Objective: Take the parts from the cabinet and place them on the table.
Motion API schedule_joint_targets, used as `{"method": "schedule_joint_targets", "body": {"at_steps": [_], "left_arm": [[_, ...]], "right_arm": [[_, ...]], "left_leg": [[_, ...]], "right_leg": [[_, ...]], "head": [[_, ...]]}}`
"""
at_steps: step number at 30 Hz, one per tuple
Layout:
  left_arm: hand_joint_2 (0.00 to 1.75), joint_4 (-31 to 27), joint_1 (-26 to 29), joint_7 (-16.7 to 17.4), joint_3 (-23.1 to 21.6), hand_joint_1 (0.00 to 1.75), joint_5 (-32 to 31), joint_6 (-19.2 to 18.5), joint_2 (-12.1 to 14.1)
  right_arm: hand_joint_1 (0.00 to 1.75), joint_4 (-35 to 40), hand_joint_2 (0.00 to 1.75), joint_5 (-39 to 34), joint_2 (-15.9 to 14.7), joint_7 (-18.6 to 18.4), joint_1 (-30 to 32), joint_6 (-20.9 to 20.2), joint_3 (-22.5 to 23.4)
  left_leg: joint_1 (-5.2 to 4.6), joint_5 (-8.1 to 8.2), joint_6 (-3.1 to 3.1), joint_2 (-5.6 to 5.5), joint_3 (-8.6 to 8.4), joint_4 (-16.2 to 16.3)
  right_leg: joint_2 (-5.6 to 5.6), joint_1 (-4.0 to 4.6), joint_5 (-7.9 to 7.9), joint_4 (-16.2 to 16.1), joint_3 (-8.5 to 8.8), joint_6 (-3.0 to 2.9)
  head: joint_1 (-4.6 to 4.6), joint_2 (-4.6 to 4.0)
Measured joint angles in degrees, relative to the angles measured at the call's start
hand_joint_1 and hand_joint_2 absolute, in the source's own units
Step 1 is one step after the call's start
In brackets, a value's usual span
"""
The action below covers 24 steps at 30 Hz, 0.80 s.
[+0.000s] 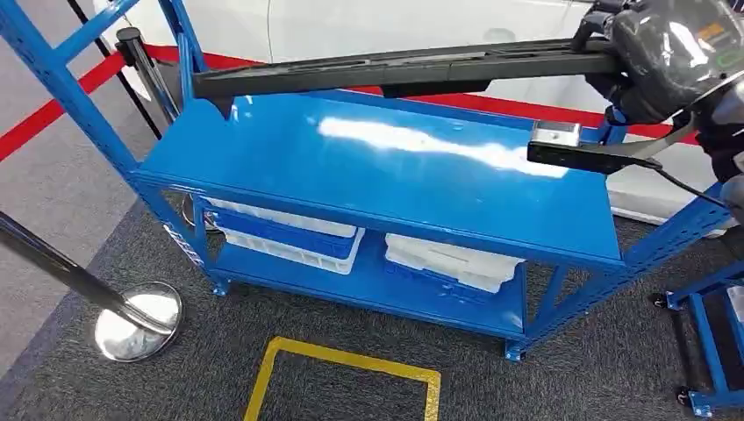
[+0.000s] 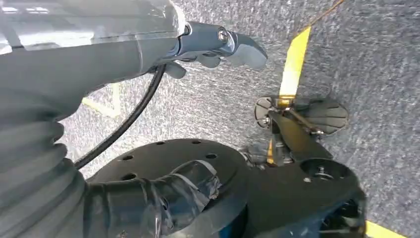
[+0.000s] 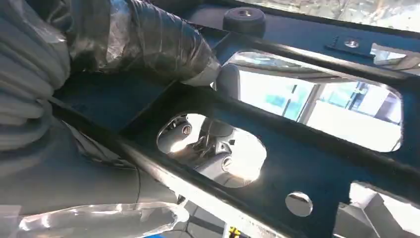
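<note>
The right robot hand (image 1: 654,66) grips a long black metal bracket part (image 1: 395,68), held level above the blue steel desk (image 1: 377,175). The left robot hand (image 2: 218,47) hangs over grey carpet (image 2: 376,59), fingers extended, empty.

My right hand (image 1: 654,66) holds the long black part (image 1: 395,68) across the blue table (image 1: 386,184); below it the tabletop lies bare. A stanchion (image 1: 132,53) stands beyond the part's far end.

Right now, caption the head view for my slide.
Right hand holds a long black part above the blue table.
</note>
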<state>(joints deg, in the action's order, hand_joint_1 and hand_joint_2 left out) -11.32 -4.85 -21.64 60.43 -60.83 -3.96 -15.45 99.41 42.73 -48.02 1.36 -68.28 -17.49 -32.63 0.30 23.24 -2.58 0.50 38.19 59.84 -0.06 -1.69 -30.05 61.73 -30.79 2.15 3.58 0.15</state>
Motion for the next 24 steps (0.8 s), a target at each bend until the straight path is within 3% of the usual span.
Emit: {"method": "schedule_joint_targets", "body": {"at_steps": [1,3,4,5,7,8,9,10,11,12,13,14,15,16,18,19,20,21,22,24], "left_arm": [[1.75,0.0,0.0,0.0,0.0,0.00,-0.2,0.0,-0.1],[1.75,0.0,0.0,-0.2,0.0,0.00,-0.5,0.0,-0.1],[1.75,0.0,0.0,-0.2,0.0,0.00,-0.5,0.0,-0.1],[1.75,0.0,0.0,-0.2,0.0,0.00,-0.5,0.0,0.0],[1.75,0.0,-0.1,-0.4,0.0,0.00,-0.6,0.0,0.0],[1.75,0.0,-0.1,-0.5,0.0,0.00,-0.7,0.0,0.0],[1.75,0.0,-0.2,-0.5,0.0,0.00,-0.7,0.0,0.0],[1.75,0.0,-0.3,-0.5,0.0,0.00,-0.9,0.0,0.0],[1.75,0.0,-0.3,-0.5,0.0,0.00,-0.9,0.0,0.0],[1.75,0.0,-0.3,-0.5,0.0,0.00,-0.9,0.0,0.0],[1.75,0.0,-0.3,-0.5,0.0,0.00,-0.9,0.0,0.0],[1.75,0.0,-0.3,-0.5,0.0,0.00,-0.9,0.0,0.0],[1.75,0.0,-0.4,-0.5,0.0,0.00,-1.0,-0.1,0.0],[1.75,0.0,-0.4,-0.5,0.0,0.00,-1.0,-0.1,0.0],[1.75,0.0,-0.4,-0.5,0.0,0.00,-1.0,-0.1,0.0],[1.75,0.0,-0.4,-0.4,0.0,0.00,-1.0,-0.1,0.0],[1.75,0.0,-0.2,-0.4,0.0,0.00,-1.0,0.0,-0.1],[1.75,0.0,-0.3,-0.4,0.0,0.00,-1.0,0.0,-0.1],[1.75,0.0,-0.3,-0.3,0.0,0.00,-1.0,0.0,-0.1],[1.75,0.0,-0.3,-0.3,0.0,0.00,-1.0,0.2,-0.1]], "right_arm": [[1.75,0.1,1.75,-1.4,0.0,0.5,-0.1,-0.2,0.0],[1.75,0.0,1.75,-2.9,0.0,1.2,-0.7,-0.9,-0.5],[1.75,0.1,1.75,-3.4,0.1,1.4,-1.0,-1.2,-0.8],[1.75,0.2,1.75,-3.6,0.4,1.4,-1.3,-1.6,-1.4],[1.75,0.2,1.75,-3.7,1.0,1.4,-1.8,-2.1,-2.1],[1.75,0.2,1.75,-3.6,1.5,1.4,-2.2,-2.3,-2.6],[1.75,0.2,1.75,-3.5,1.8,1.4,-2.8,-2.4,-3.1],[1.75,0.2,1.75,-3.5,2.0,1.3,-3.2,-2.5,-3.4],[1.75,0.2,1.75,-3.5,2.2,1.3,-3.6,-2.6,-3.8],[1.75,0.2,1.75,-3.5,2.5,1.3,-3.9,-2.6,-4.3],[1.75,0.2,1.75,-3.5,2.7,1.3,-4.3,-2.6,-4.7],[1.75,0.2,1.75,-3.5,2.9,1.3,-4.6,-2.6,-5.2],[1.75,0.2,1.75,-3.5,3.0,1.3,-4.7,-2.6,-5.5],[1.75,0.2,1.75,-3.5,2.9,1.3,-4.7,-2.6,-5.7],[1.75,0.2,1.75,-3.4,3.0,1.2,-4.8,-2.6,-6.1],[1.75,0.2,1.75,-3.5,3.0,1.2,-4.8,-2.5,-6.4],[1.75,0.1,1.75,-3.5,3.0,1.1,-4.8,-2.5,-6.8],[1.75,0.1,1.75,-3.5,3.0,1.1,-4.8,-2.5,-7.1],[1.75,0.0,1.75,-3.6,2.9,1.0,-4.8,-2.5,-7.3],[1.75,0.0,1.75,-3.6,2.9,1.0,-4.8,-2.5,-7.8]], "left_leg": [[-0.12,-0.30,0.31,-0.13,0.32,0.4],[-0.18,-1.33,1.01,-0.18,0.34,0.0],[-0.32,-1.87,1.45,-0.31,0.49,-0.1],[-0.10,-1.43,1.78,-0.41,0.94,0.1],[0.01,4.21,2.38,-0.44,2.79,3.9],[0.09,8.02,2.58,-0.44,3.77,8.0],[0.13,10.64,2.75,-0.43,4.41,12.0],[0.17,11.56,2.88,-0.44,4.43,14.8],[0.20,10.62,2.90,-0.43,3.73,15.9],[0.23,8.45,2.88,-0.43,2.22,15.1],[0.25,6.04,2.71,-0.43,-0.20,12.7],[0.24,4.79,2.32,-0.47,-3.73,8.5],[0.20,5.95,1.80,-0.54,-7.50,3.7],[-0.16,7.47,1.64,-0.56,-10.13,-0.8],[-0.35,7.04,1.48,-0.71,-9.45,-1.5],[-0.48,6.60,1.13,-0.72,-9.46,-1.6],[0.08,5.46,0.57,-0.63,-8.92,-2.5],[0.15,4.56,0.23,-0.21,-8.47,-2.7],[0.16,3.87,-0.38,-0.15,-7.65,-2.8],[-0.04,2.69,-0.81,0.05,-6.03,-2.6]], "right_leg": [[0.25,0.60,-0.55,-1.9,1.10,-0.49],[0.18,0.76,0.02,-1.4,0.38,-1.18],[0.15,0.77,0.52,-1.5,-0.01,-1.74],[-0.08,0.05,1.32,-2.0,-0.53,-2.39],[-0.25,0.25,2.61,-1.9,-2.00,-3.32],[-0.28,0.34,3.27,-1.9,-2.89,-3.52],[-0.27,0.41,3.96,-1.9,-3.74,-3.60],[-0.26,0.47,4.62,-1.8,-4.61,-3.58],[-0.27,0.50,5.22,-1.7,-5.49,-3.54],[-0.26,0.52,5.84,-1.6,-6.37,-3.47],[-0.25,0.54,6.44,-1.5,-7.27,-3.36],[-0.19,0.57,7.05,-1.3,-8.03,-3.14],[-0.25,0.56,7.50,-1.3,-8.29,-2.87],[-0.31,0.80,7.86,-1.3,-8.61,-2.48],[-0.72,0.57,9.27,-2.0,-8.53,-1.86],[-0.73,0.51,10.10,-2.5,-8.54,-1.42],[-0.79,0.84,10.33,-2.9,-8.91,-1.02],[-0.44,0.48,8.49,-2.2,-9.39,-0.97],[-0.38,0.46,4.78,-0.1,-10.17,-0.78],[-0.31,0.37,-1.72,7.5,-11.70,-0.37]], "head": [[0.13,0.00],[0.09,0.00],[0.02,0.00],[0.04,-0.02],[0.20,0.00],[0.22,0.00],[0.22,0.00],[0.22,0.00],[0.22,0.00],[0.22,0.00],[0.22,0.00],[0.24,0.00],[0.24,0.00],[0.22,0.00],[0.17,0.00],[0.20,0.00],[0.15,0.00],[0.13,0.00],[0.09,-0.02],[0.09,0.00]]}}
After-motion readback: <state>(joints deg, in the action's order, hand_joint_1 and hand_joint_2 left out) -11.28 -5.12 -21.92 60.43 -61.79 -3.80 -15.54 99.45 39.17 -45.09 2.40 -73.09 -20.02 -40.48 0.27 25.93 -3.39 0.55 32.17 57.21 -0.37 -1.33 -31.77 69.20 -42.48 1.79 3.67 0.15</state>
